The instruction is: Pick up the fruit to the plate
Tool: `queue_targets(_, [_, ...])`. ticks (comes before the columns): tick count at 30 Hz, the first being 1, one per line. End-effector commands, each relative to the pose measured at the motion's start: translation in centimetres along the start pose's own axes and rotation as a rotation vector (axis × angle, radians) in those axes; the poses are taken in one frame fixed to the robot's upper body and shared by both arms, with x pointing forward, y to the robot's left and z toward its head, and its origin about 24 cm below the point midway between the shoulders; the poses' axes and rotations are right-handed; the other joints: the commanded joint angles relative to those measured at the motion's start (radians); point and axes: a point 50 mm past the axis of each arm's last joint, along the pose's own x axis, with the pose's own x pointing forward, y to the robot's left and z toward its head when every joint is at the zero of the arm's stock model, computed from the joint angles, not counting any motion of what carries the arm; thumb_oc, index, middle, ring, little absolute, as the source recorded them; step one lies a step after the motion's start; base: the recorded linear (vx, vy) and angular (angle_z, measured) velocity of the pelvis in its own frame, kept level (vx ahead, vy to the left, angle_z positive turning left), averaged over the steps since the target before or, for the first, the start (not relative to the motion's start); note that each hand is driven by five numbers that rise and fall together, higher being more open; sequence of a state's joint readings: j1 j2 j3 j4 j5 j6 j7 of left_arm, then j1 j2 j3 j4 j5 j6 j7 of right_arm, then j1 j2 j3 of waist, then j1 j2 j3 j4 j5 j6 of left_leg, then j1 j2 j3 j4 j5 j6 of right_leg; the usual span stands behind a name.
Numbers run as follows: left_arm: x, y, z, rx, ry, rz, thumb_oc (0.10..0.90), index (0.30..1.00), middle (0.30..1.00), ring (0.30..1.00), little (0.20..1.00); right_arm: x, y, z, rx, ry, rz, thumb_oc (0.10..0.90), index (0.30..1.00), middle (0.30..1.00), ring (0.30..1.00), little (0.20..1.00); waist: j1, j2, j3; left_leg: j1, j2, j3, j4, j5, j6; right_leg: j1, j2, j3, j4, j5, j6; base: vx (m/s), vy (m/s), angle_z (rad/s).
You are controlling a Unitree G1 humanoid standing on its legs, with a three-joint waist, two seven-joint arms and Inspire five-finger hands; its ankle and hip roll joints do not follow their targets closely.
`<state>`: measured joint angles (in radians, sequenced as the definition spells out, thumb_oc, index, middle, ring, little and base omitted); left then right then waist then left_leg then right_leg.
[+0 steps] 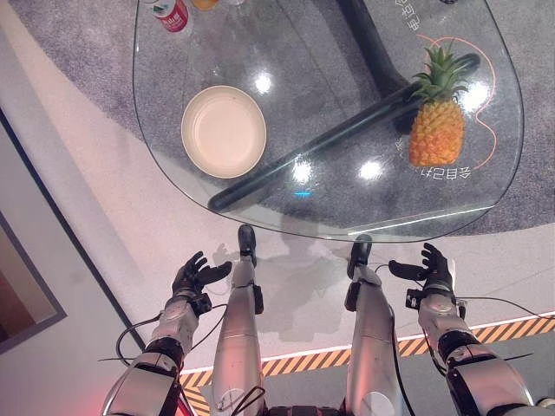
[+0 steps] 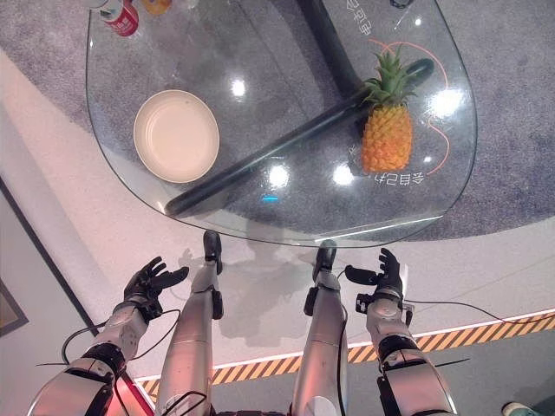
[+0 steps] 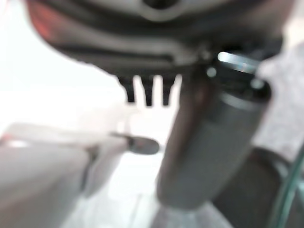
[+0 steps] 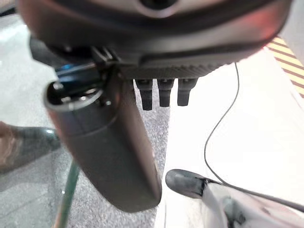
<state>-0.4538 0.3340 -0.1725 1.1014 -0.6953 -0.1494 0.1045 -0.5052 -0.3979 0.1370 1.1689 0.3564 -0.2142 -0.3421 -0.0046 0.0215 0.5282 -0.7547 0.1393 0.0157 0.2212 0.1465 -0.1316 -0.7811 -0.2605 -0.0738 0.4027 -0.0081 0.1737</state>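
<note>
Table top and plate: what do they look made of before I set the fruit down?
The table top looks like clear glass with a glossy finish: the dark leg and grey carpet show through it, and ceiling lights glint on it. The plate is cream with a matte, even surface and a raised rim; it could be plastic or ceramic, I cannot tell which. The pineapple lies on its side on the glass.

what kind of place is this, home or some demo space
Probably a demo or showroom floor rather than a home. A rounded glass table stands over grey carpet with printed lettering and orange lines, and yellow-and-black hazard tape marks the floor. On the table are just a pineapple, a plate and drinks at the far edge.
</note>
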Motion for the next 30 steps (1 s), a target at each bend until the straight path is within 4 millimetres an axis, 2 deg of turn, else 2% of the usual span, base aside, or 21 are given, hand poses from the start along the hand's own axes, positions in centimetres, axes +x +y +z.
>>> queue_targets(1, [-0.1, 3.3, 1.0, -0.026, -0.046, 0.133, 0.8, 0.9, 0.9, 0.9, 0.9, 0.1, -2.5, -0.1, 0.027, -0.032, -0.096, 0.8, 0.9, 0.9, 0.9, 0.9, 0.012, -0.042, -0.008, -0.062, -0.023, -0.054, 0.223, -0.166, 0.032, -0.036, 0.022, 0.007, -0.048, 0.085, -0.029, 0.0, -0.025, 0.04])
queue_targets(12, [0.0, 3.7, 1.3, -0.014, -0.056, 0.132, 0.8, 0.9, 0.9, 0.9, 0.9, 0.7, -3.2, 1.5, 0.065, -0.071, -0.137, 0.8, 0.9, 0.9, 0.9, 0.9, 0.019, -0.037, -0.008, -0.071, -0.02, -0.056, 0.216, -0.16, 0.026, -0.043, 0.012, -0.01, -0.055, 0.092, -0.026, 0.0, -0.003, 0.01])
queue_targets(16, [0.0, 3.7, 1.3, -0.007, -0.051, 0.124, 0.8, 0.9, 0.9, 0.9, 0.9, 1.1, -4.9, 1.8, 0.133, -0.055, -0.229, 0.8, 0.9, 0.9, 0.9, 0.9, 0.022, -0.035, -0.008, -0.068, -0.02, -0.053, 0.204, -0.159, 0.026, -0.04, 0.013, -0.016, -0.065, 0.093, -0.026, 0.0, 0.0, 0.0])
queue_targets(18, [0.0, 3.9, 1.3, 0.001, -0.051, 0.126, 0.8, 0.9, 0.9, 0.9, 0.9, 1.3, -7.1, 1.8, 0.237, -0.026, -0.352, 0.8, 0.9, 0.9, 0.9, 0.9, 0.024, -0.033, -0.008, -0.063, -0.019, -0.051, 0.196, -0.161, 0.026, -0.033, 0.013, -0.023, -0.072, 0.093, -0.023, 0.0, 0.0, 0.0])
queue_targets(21, [0.0, 4.1, 1.4, 0.001, -0.051, 0.129, 0.8, 0.9, 0.9, 0.9, 0.9, 1.4, -8.7, 2.0, 0.305, -0.02, -0.423, 0.8, 0.9, 0.9, 0.9, 0.9, 0.025, -0.032, -0.008, -0.062, -0.019, -0.05, 0.194, -0.161, 0.027, -0.031, 0.013, -0.026, -0.075, 0.096, -0.022, 0.0, 0.0, 0.0])
queue_targets(22, [0.0, 4.4, 1.5, 0.005, -0.052, 0.129, 0.8, 0.9, 0.9, 0.9, 0.9, 1.5, -10.2, 2.5, 0.373, -0.016, -0.496, 0.8, 0.9, 0.9, 0.9, 0.9, 0.027, -0.033, -0.008, -0.062, -0.018, -0.052, 0.193, -0.162, 0.027, -0.028, 0.013, -0.032, -0.078, 0.098, -0.02, 0.02, -0.033, 0.0])
queue_targets(24, [-0.1, 4.5, 1.5, 0.011, -0.051, 0.127, 0.8, 0.9, 0.9, 0.9, 0.9, 1.5, -11.7, 3.1, 0.434, -0.034, -0.567, 0.8, 0.9, 0.9, 0.9, 0.9, 0.03, -0.033, -0.008, -0.06, -0.018, -0.053, 0.19, -0.163, 0.028, -0.024, 0.012, -0.037, -0.079, 0.099, -0.019, 0.02, -0.035, 0.0])
queue_targets(30, [0.0, 4.6, 1.6, 0.024, -0.046, 0.126, 0.8, 0.9, 0.9, 0.9, 0.9, 1.4, -14.7, 6.3, 0.57, -0.13, -0.724, 0.8, 0.9, 0.9, 0.9, 0.9, 0.034, -0.033, -0.008, -0.05, -0.022, -0.054, 0.18, -0.164, 0.029, -0.012, 0.008, -0.05, -0.086, 0.102, -0.015, 0.01, -0.007, 0.0])
